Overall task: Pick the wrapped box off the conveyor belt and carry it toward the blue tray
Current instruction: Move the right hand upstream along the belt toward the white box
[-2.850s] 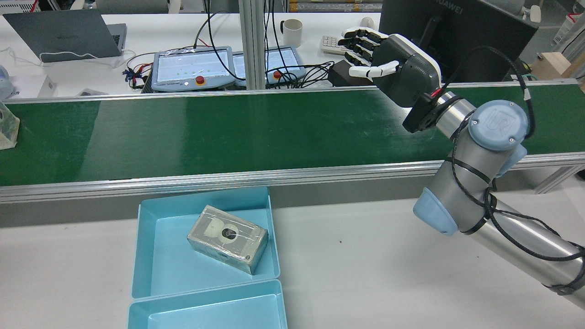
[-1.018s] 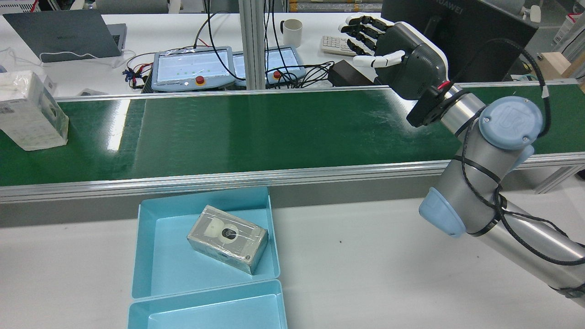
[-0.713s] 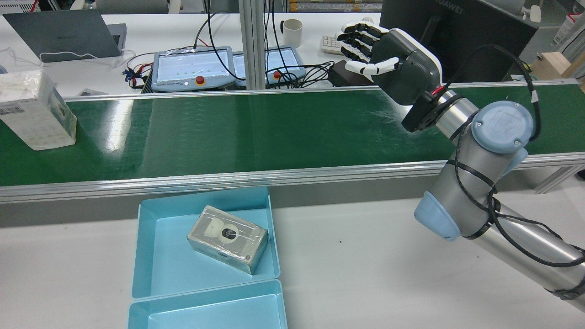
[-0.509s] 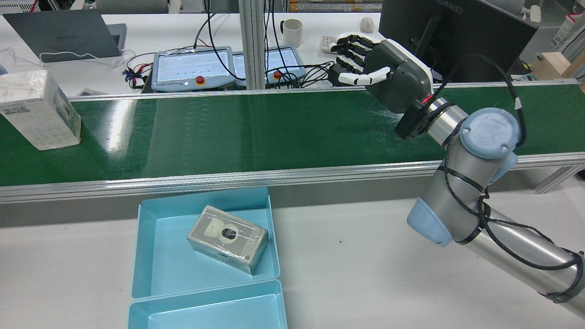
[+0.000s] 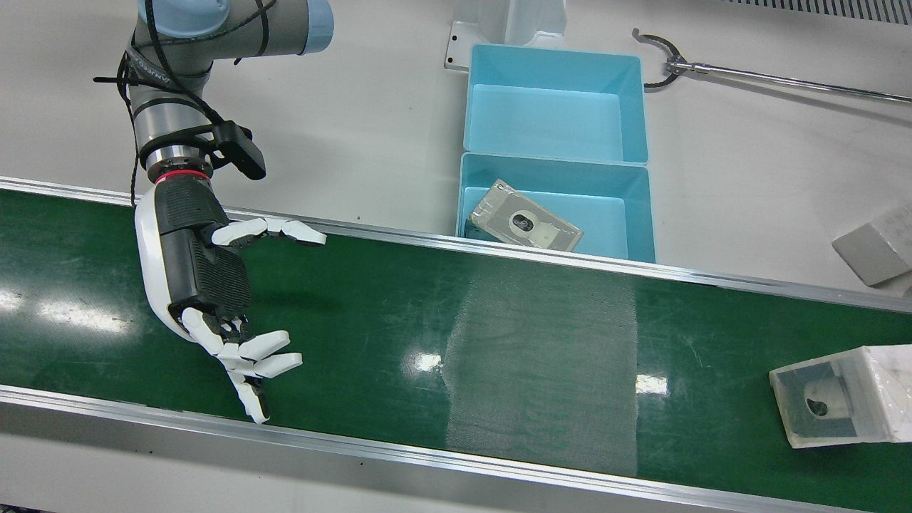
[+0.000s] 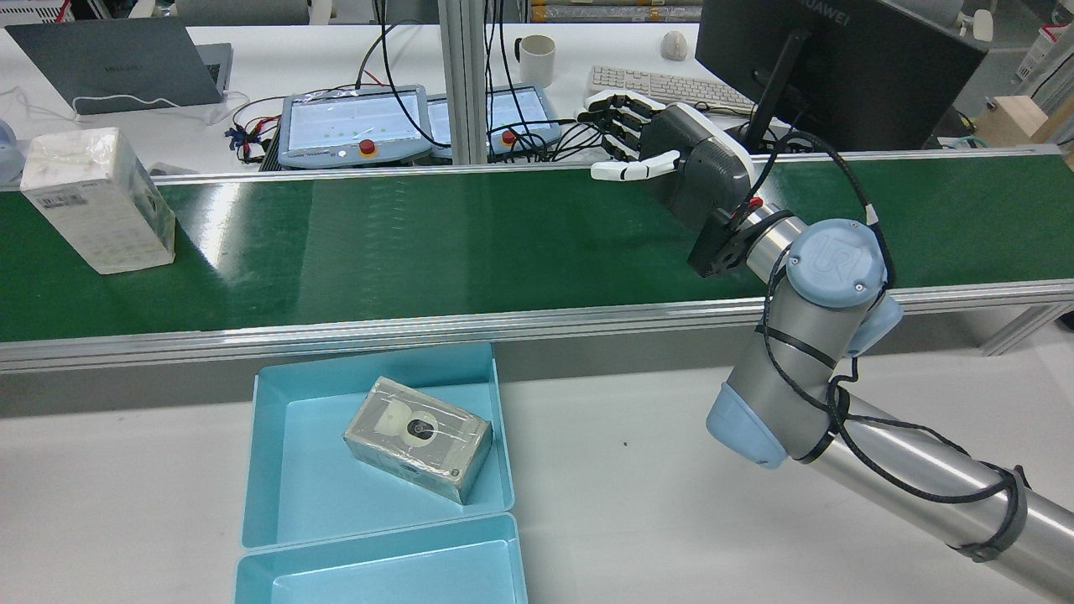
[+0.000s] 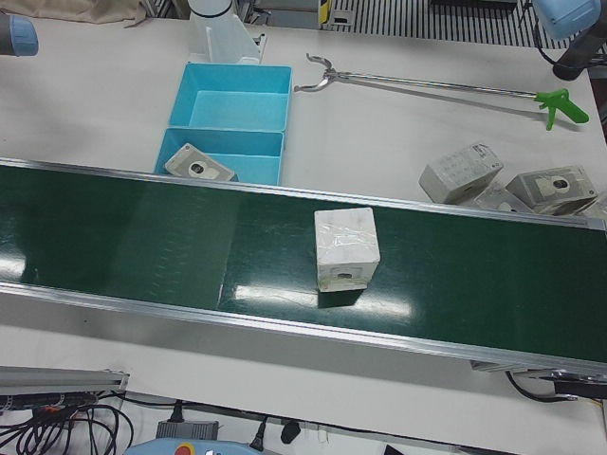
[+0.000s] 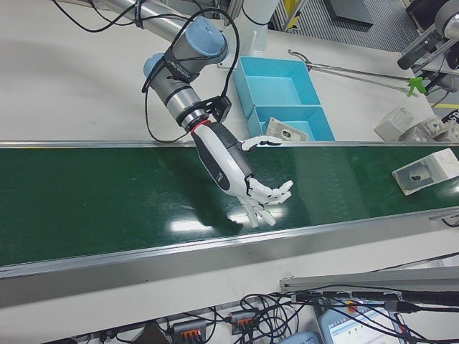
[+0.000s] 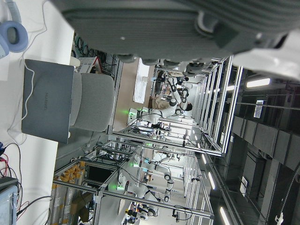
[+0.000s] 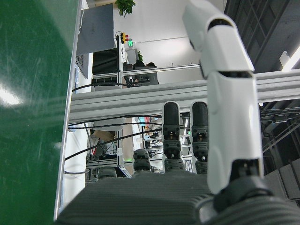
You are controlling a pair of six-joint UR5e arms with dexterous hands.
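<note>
The wrapped white box (image 6: 99, 200) stands on the green conveyor belt (image 6: 461, 243) at the far left of the rear view; it also shows in the front view (image 5: 841, 395) and the left-front view (image 7: 346, 249). My right hand (image 6: 671, 164) is open, fingers spread, hovering above the belt far to the box's right and empty; it also shows in the front view (image 5: 206, 285). The blue tray (image 6: 503, 436) sits on the table just before the belt. My left hand (image 9: 187, 28) shows only as its underside in its own view, pointing away from the table.
A grey wrapped box (image 6: 417, 438) lies in the tray's compartment nearest the belt. Several more wrapped boxes (image 7: 460, 172) and a long reaching tool (image 7: 427, 85) lie on the table on the tray's side of the belt. Metal rails edge the belt.
The wrapped box has come onto the belt from the left and travelled rightward in the rear view. My right hand has moved left and lower over the belt, still open.
</note>
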